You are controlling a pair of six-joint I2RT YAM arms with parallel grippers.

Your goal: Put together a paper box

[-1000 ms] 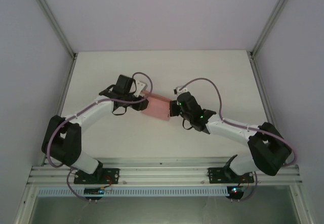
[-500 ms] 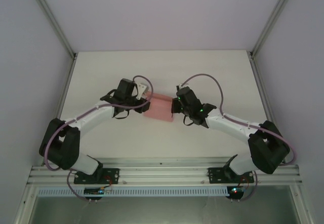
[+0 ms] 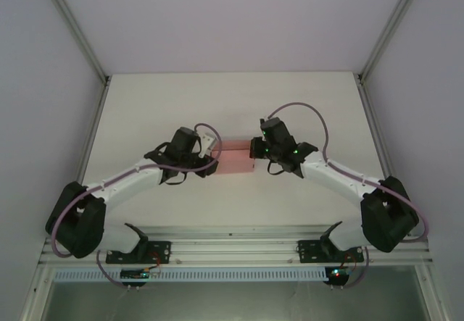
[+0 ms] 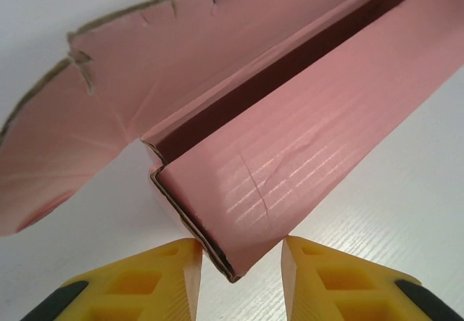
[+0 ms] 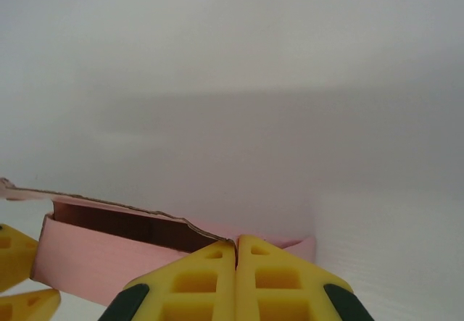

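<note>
The paper box [image 3: 233,163] is salmon-pink card, partly folded into a long open trough, lying mid-table between both grippers. In the left wrist view the paper box [image 4: 304,154] shows its dark inside and a ragged, scalloped flap spread flat behind it. My left gripper [image 4: 241,252] is open with the box's near corner poking between the yellow fingers [image 4: 174,277]. From above, the left gripper [image 3: 212,163] is at the box's left end. My right gripper [image 3: 252,151] is at its right end. The right gripper [image 5: 236,245] is shut on the thin top edge of the box wall [image 5: 94,256].
The white table [image 3: 145,103] is enclosed by pale walls and metal corner posts [image 3: 80,38]. An aluminium rail [image 3: 232,245] carrying the arm bases runs along the near edge. The left gripper's yellow fingers [image 5: 14,263] show at the lower left of the right wrist view.
The box has turned from a slant to lie level, left to right. The left wrist swung nearer and rightward; the right wrist stayed about where it was, still holding the box.
</note>
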